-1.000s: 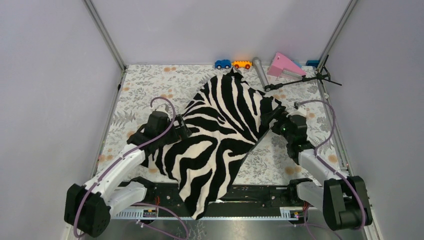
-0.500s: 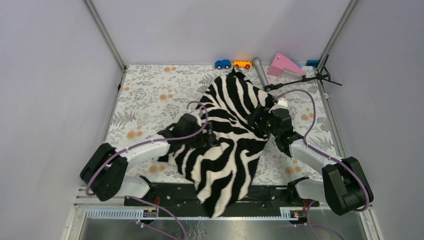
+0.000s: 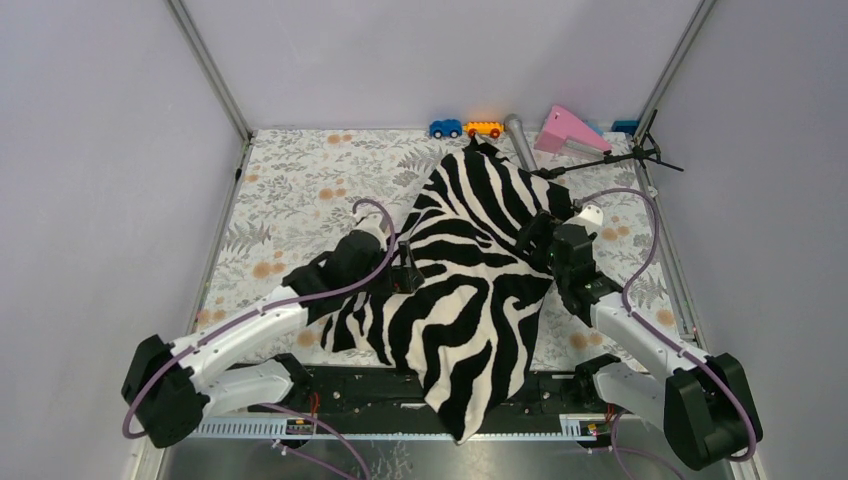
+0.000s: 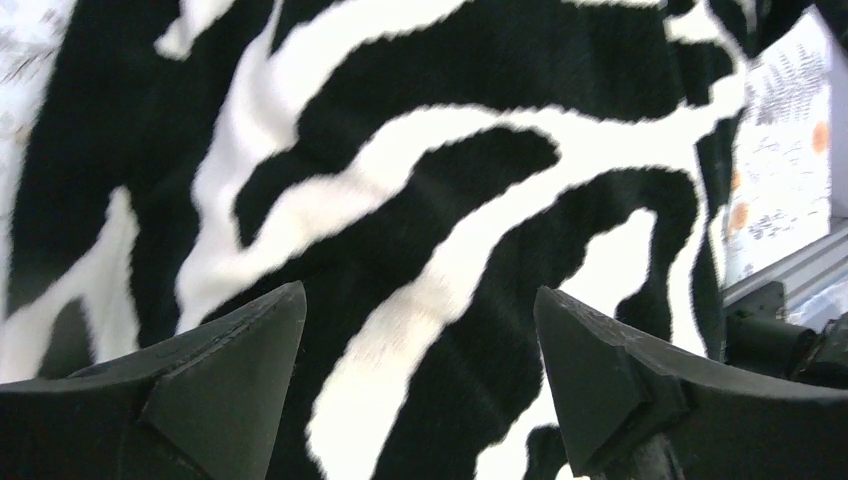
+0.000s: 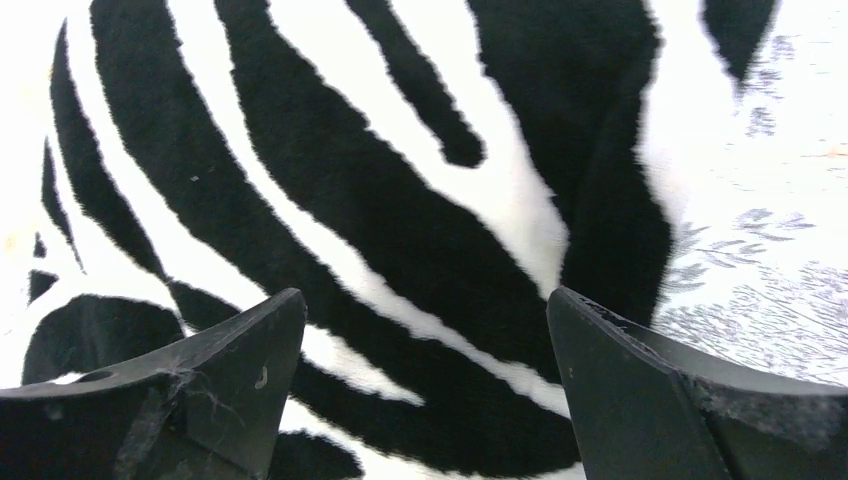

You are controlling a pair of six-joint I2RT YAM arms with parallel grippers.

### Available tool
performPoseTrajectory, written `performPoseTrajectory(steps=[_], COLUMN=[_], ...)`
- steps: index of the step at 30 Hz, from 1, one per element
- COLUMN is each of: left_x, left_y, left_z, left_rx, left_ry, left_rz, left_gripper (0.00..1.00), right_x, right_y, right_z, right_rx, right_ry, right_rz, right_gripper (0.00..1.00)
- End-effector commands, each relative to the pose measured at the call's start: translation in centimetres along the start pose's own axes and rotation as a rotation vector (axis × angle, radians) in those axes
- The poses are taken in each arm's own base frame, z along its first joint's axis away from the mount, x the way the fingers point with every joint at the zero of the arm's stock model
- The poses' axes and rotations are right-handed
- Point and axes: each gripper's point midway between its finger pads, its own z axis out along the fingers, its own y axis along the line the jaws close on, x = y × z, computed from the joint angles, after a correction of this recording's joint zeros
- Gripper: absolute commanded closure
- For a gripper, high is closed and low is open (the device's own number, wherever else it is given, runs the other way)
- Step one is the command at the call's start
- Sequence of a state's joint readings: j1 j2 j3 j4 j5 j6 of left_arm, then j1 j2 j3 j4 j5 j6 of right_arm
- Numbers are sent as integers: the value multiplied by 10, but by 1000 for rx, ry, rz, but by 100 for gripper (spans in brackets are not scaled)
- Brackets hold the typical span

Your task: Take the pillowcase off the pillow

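One pillowcase [image 3: 470, 270] fills the middle of the surface [image 3: 300, 180], zebra face up. It runs on a slant from a far corner close to the toys down to a near corner that droops over the surface's near edge between the arm bases. No bare pillow shows anywhere, so the pillow is most likely fully inside, and I cannot tell which end is open. The left claw [image 3: 405, 275] hangs over the case's left-middle part with its fingers spread. The left wrist view shows only stripes between the tips and nothing pinched. The right claw [image 3: 535, 240] sits at the case's right border, also spread. In its wrist view the fabric edge and the floral surface lie just right of the gap. Flanking the case this way looks like a setup for taking loose fabric on both sides, so the cover can be drawn along the filling rather than dragged whole. The plush may slip from a shallow pinch. A blue car [image 3: 445, 128] and pink wedge [image 3: 565, 130] sit at the far edge, apart from the work.
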State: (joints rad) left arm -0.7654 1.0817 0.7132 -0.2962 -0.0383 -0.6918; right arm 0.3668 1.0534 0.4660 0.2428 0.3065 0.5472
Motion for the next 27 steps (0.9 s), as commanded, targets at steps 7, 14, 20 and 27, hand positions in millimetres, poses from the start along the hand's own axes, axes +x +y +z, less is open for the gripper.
performPoseTrajectory(steps=[7, 14, 20, 27], left_x=[51, 77, 105, 57], left_y=[-13, -69, -54, 27], left_z=[-65, -86, -42, 21], left_rx=[153, 542, 521, 264], left_ry=[196, 295, 359, 185], left_rz=[-102, -198, -210, -318], left_gripper=[7, 8, 8, 8], right_x=[-17, 15, 33, 91], right_y=[-58, -54, -35, -11], right_z=[-17, -4, -1, -23], right_rx=[282, 255, 137, 18], right_ry=[-90, 104, 196, 372], right_rz=[-17, -35, -61, -117], right_gripper=[0, 0, 0, 0])
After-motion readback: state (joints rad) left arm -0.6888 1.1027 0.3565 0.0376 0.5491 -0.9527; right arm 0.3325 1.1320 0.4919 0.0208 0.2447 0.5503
